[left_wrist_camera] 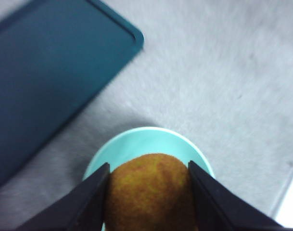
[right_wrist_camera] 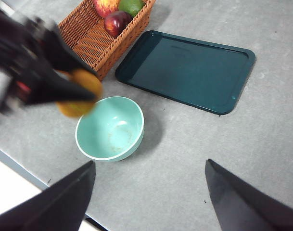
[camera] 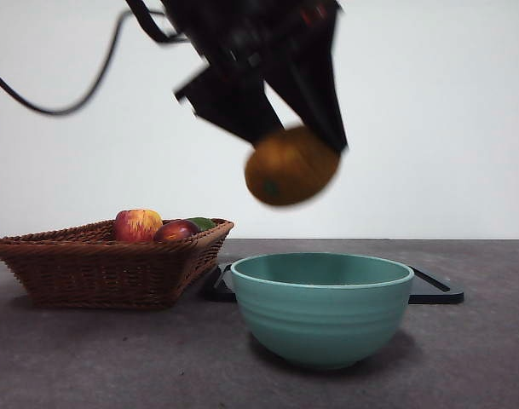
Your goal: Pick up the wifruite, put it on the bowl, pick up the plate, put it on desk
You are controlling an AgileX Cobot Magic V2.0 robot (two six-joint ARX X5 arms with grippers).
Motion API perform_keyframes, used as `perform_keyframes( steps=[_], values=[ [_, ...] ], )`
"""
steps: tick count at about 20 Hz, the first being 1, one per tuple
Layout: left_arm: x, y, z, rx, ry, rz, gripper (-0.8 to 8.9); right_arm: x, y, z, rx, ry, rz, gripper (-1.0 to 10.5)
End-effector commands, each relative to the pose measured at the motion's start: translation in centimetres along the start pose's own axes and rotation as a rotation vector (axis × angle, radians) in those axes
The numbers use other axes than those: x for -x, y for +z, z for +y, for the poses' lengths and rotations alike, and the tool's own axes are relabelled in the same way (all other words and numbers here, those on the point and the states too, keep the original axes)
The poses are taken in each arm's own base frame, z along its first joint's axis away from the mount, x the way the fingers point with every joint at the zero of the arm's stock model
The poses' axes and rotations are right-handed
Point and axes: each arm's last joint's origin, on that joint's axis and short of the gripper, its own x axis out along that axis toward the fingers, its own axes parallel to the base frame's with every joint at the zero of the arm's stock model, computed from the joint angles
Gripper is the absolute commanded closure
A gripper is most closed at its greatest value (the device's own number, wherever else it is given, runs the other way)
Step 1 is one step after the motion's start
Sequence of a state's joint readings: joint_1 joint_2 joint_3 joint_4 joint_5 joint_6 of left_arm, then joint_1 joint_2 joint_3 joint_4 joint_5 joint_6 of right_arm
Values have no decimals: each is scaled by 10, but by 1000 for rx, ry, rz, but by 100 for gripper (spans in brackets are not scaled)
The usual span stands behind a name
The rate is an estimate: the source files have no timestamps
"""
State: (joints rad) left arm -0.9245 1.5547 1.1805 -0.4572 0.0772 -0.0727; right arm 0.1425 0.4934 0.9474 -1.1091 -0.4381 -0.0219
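- Front view: my left gripper point(camera: 297, 162) is clamped on the fuzzy oval brownish-orange fruit point(camera: 291, 166), held in the air above the ribbed mint-green ceramic bowl point(camera: 321, 307).
- Fruit skin dull, mottled, wedged between both black jaws.
- Bowl sits on the mottled grey desk point(camera: 464, 358), beside the woven wicker basket point(camera: 97, 264).
- My right gripper point(right_wrist_camera: 148, 192): jaws apart, holding nothing.

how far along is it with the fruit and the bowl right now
Done: the left gripper has the wifruite lifted, jaws shut on it. In hand: it hangs above the bowl, which is empty in the right wrist view. Left: dropping it in, then the plate step; the dark tray lies flat on the desk.
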Motion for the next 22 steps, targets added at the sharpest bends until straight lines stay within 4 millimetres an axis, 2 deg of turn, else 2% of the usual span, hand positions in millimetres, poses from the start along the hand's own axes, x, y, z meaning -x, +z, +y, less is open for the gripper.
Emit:
perform_keyframes(
  steps=[1, 6, 11, 14, 19, 22],
  values=[
    [-24, 1, -5, -8, 6, 23, 662, 2, 4, 1, -1, 0, -13, 582],
    [-61, -10, -3, -13, 11, 98, 660, 2, 4, 1, -1, 0, -12, 582],
    [-78, -17, -2, -12, 15, 134, 639, 2, 4, 1, -1, 0, -11, 582],
    [-78, -17, -2, -13, 14, 134, 491, 2, 4, 1, -1, 0, -11, 582],
    [-77, -17, -5, -7, 10, 133, 492, 2, 4, 1, -1, 0, -11, 582],
    [-64, -9, -6, 3, 7, 89, 492, 2, 4, 1, -1, 0, -11, 582]
  ],
)
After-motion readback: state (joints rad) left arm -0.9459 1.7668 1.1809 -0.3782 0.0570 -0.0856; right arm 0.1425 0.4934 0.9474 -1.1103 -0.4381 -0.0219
